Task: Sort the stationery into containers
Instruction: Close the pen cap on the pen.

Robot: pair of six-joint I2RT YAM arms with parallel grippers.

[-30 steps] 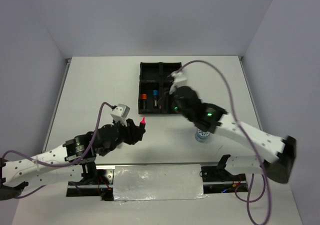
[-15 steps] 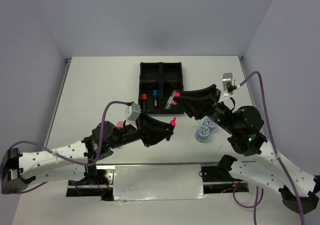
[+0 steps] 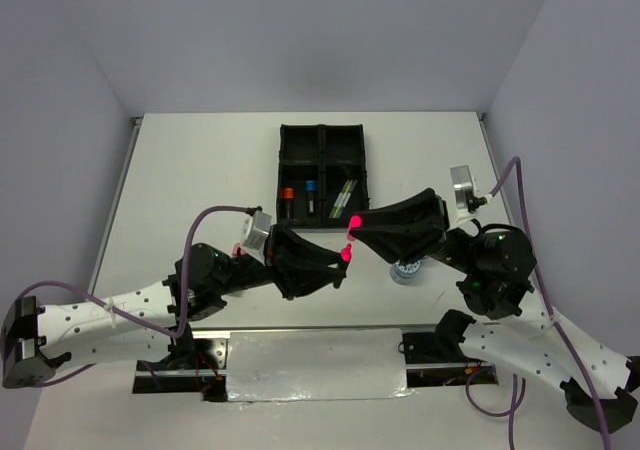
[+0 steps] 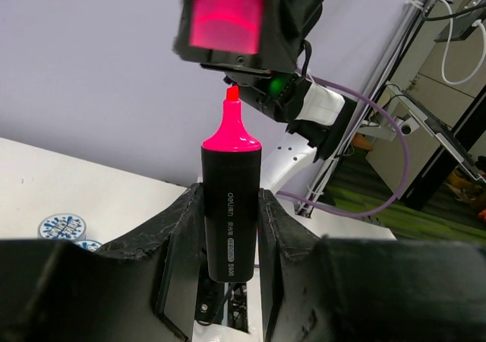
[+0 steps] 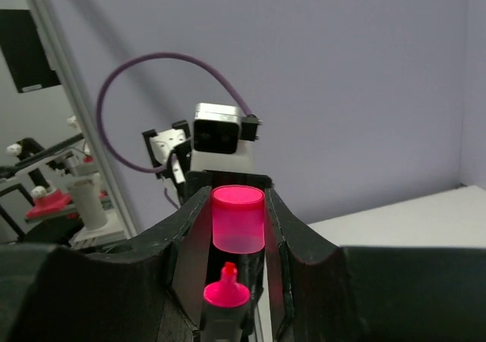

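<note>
My left gripper (image 3: 335, 260) (image 4: 230, 196) is shut on a black highlighter (image 4: 230, 220), uncapped, its pink tip (image 3: 345, 255) (image 4: 231, 121) pointing at the right gripper. My right gripper (image 3: 358, 232) (image 5: 238, 199) is shut on the pink cap (image 5: 238, 219) (image 4: 228, 15), its open end facing the tip (image 5: 225, 292) with a small gap between them. Both hang above the table in front of the black four-compartment tray (image 3: 283, 175). The tray holds an orange-capped highlighter (image 3: 287, 202), a blue-capped one (image 3: 310, 198) and thin pens (image 3: 345, 198).
A blue-white roll (image 3: 405, 272) (image 4: 62, 226) lies on the table under the right arm, partly hidden. Something small and pink (image 3: 239, 250) peeks out beside the left arm. White walls close the table on three sides.
The right arm swung back from the tray and came up with the pink cap to face the left gripper. The left gripper moved right with the highlighter. Cap and tip are now close.
</note>
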